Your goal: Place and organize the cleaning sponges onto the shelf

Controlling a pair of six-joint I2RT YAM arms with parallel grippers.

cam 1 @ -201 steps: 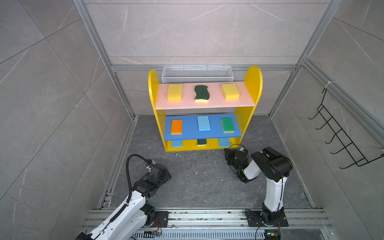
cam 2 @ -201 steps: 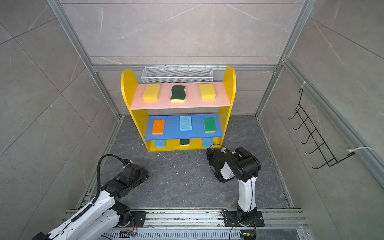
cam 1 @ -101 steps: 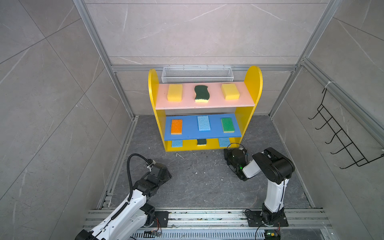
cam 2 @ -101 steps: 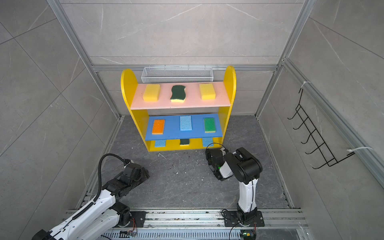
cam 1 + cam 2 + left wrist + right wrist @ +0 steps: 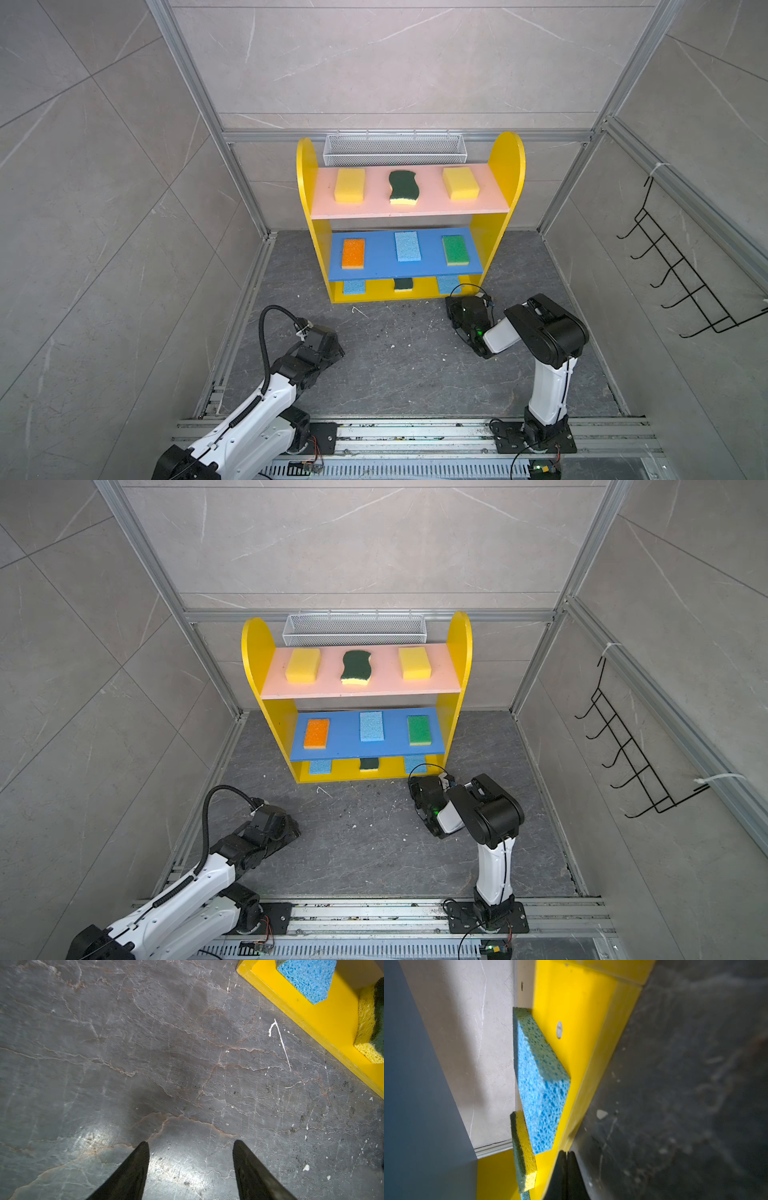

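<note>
From where I stand, all nine sponges look to be on the shelf [image 5: 506, 166] already, three to a tier. The pink board [image 5: 374, 208] carries the left yellow sponge [image 5: 350, 185], the upper scourer [image 5: 402, 187] and the right yellow sponge [image 5: 460, 183]. The blue board [image 5: 380, 268] has the orange sponge [image 5: 353, 253], the middle blue sponge [image 5: 407, 246] and the green sponge [image 5: 455, 250]. Half hidden under it, on the yellow base [image 5: 424, 293], lie the low left blue sponge [image 5: 354, 286], the lower scourer [image 5: 403, 284] and the low right blue sponge [image 5: 542, 1088].

I reckon the next move turns on that last sponge and the right pincer [image 5: 566, 1154]. The pincer is closed tight on nothing, with its tips low and just beside the near right corner of the base. The sponge lies flat just beyond them, farther in and slightly left, and they do not touch. Its long axis runs near to far, into the shelf. I cannot tell whether it sits quite square.

The left pincer [image 5: 191, 1144] is fairly wide and empty over bare desk [image 5: 145, 1043], well off to the near left. So the right arm is plainly the nearer one. If the sponge needs squaring, a closed-tip nudge from the right would do. Otherwise that arm only has to back out toward the near side, clear of the base's front edge.

I can read no brand, label or writing anywhere.
</note>
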